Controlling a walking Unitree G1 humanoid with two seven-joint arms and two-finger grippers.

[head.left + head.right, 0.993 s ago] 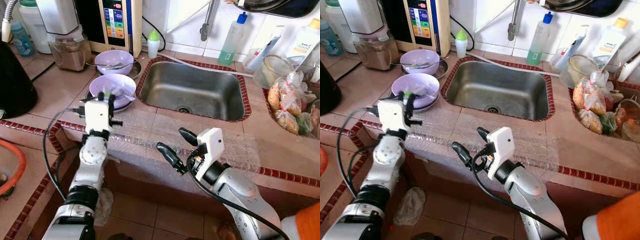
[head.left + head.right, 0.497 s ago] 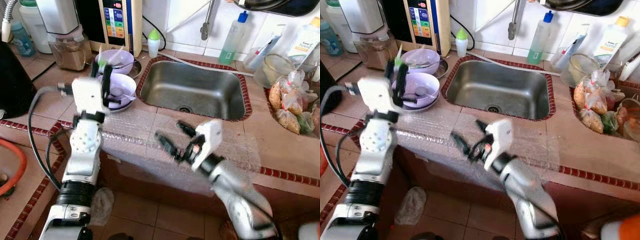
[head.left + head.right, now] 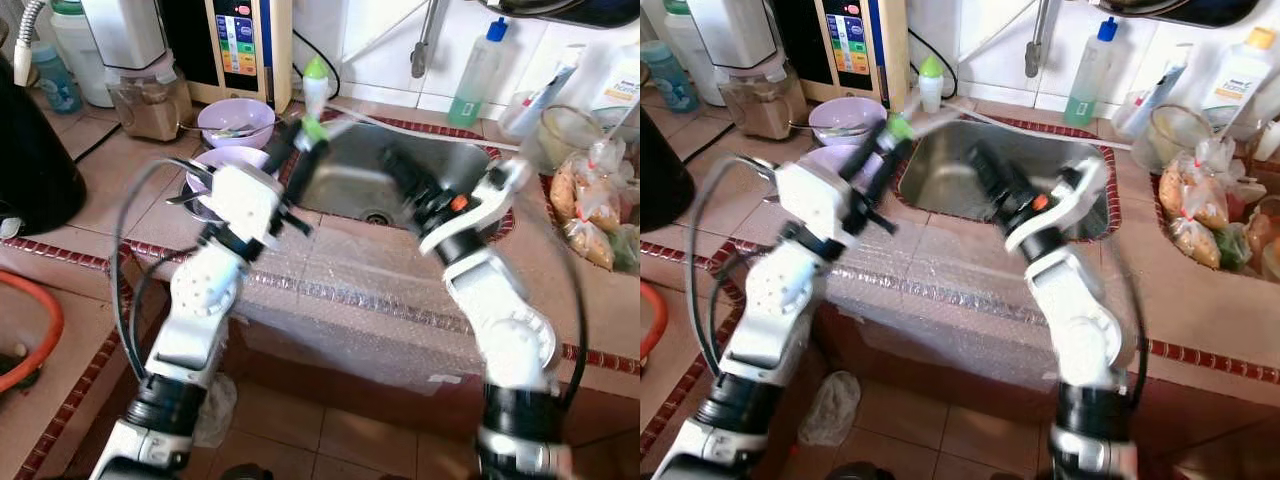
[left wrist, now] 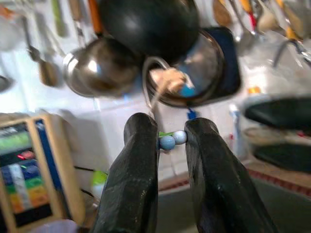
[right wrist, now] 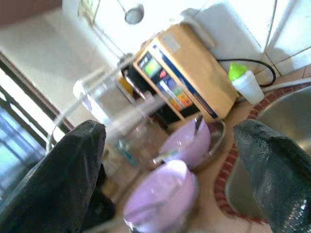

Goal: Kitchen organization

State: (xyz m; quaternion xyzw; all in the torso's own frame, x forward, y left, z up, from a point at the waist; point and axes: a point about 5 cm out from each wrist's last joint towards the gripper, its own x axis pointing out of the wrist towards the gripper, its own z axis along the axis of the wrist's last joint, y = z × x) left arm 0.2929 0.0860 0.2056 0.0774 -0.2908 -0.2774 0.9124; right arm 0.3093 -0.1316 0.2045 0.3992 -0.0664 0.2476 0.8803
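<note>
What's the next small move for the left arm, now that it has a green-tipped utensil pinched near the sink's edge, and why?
Probably hold it up towards the right gripper, so that gripper can take it. The left gripper is shut on the green-tipped utensil, raised about over the basin's near-left rim, not yet over its middle. The right gripper hangs open above the basin, so bring the utensil to it.
</note>
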